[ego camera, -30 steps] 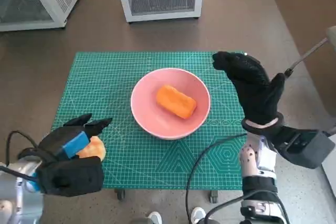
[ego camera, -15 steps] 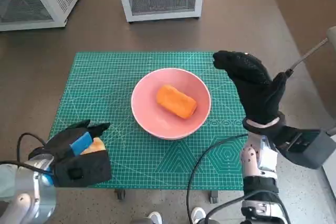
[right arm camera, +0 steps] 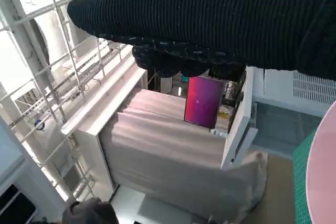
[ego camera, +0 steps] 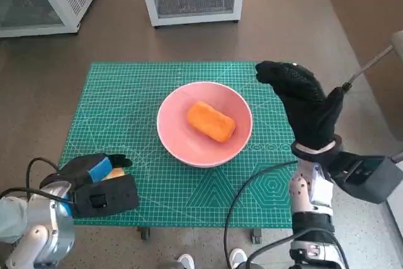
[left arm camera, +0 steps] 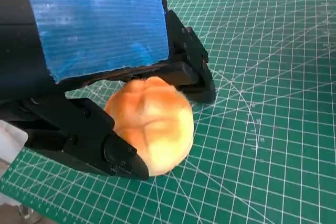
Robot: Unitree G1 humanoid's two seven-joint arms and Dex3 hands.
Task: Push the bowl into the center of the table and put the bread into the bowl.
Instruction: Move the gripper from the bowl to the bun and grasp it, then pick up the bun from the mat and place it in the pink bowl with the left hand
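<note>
Your left robot hand (ego camera: 94, 184), lower left of the frame, grips the bread roll (left arm camera: 152, 121) between closed fingers, the pink bowl (ego camera: 204, 124) lying up-right at the worktop's (ego camera: 126, 102) centre; your right robot hand (ego camera: 302, 102) hovers beside it, holding nothing.

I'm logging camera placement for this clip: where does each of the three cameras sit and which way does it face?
Head view: on the robot's head, looking steeply down at the mat, the bowl, both forearms and both hands.
Left wrist view: behind the left hand, looking along it at the roll between its fingers, on the mat.
Right wrist view: behind the right hand, facing out into the room; the bowl's rim shows at one edge.
Shared: head and left wrist views both show the left hand and roll.
</note>
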